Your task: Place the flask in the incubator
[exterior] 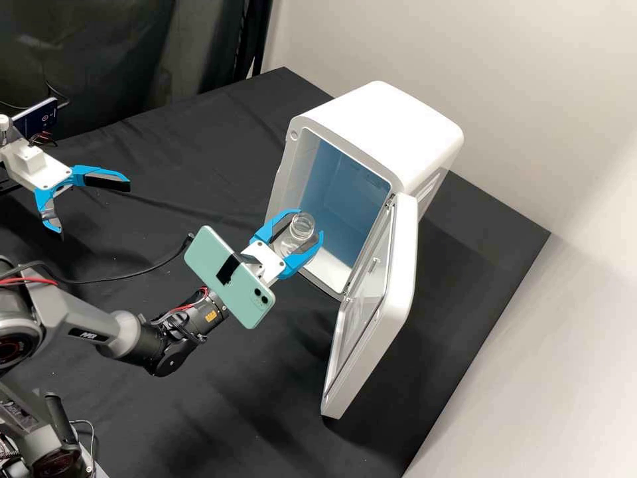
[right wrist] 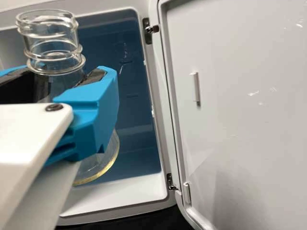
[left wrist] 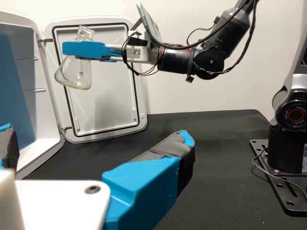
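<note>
Your right gripper (exterior: 305,231) clamps glass flask (right wrist: 50,43) by neck, body half hidden behind blue finger (right wrist: 91,115). Your left gripper (exterior: 91,206) spread wide above black bench (exterior: 199,153), well apart. White wall (exterior: 531,99) behind. Flask hangs just before mouth of white incubator (exterior: 391,126), blue-lined, door (exterior: 371,312) swung open.

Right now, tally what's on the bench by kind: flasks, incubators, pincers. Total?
flask: 1
incubator: 1
pincers: 2, the left pincer open and the right pincer shut on the flask
Total: 4
</note>
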